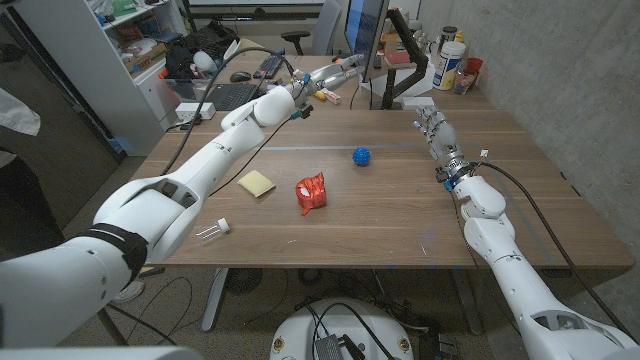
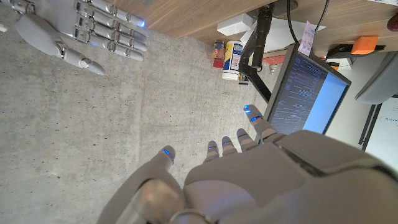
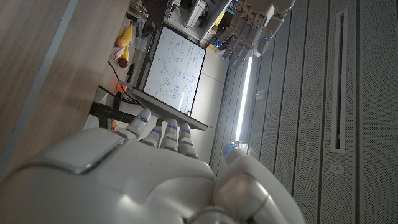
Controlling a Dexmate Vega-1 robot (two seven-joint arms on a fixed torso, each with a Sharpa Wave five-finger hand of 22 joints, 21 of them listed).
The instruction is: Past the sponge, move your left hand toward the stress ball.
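Left hand [image 1: 335,72]: I have it raised over the table's far edge, fingers spread, grasping nothing; in its wrist view [image 2: 249,168] the fingers reach out free.
Right hand [image 1: 432,128]: standing apart at my right side of the table, fingers loose, nothing in it.
Small white item [image 1: 216,230]: nearest me, by the left front edge.
Sponge [image 1: 257,183]: yellow, flat on the wood, left of the red packet [image 1: 312,193].
Stress ball [image 1: 361,156]: blue, mid-table, well apart from both hands, nearer me than the left hand.
Risk: I judge the hand has overshot; pulling back low could knock the ball rolling.
Open room: bare wood around the ball; the monitor [image 1: 366,35] crowds the far edge.
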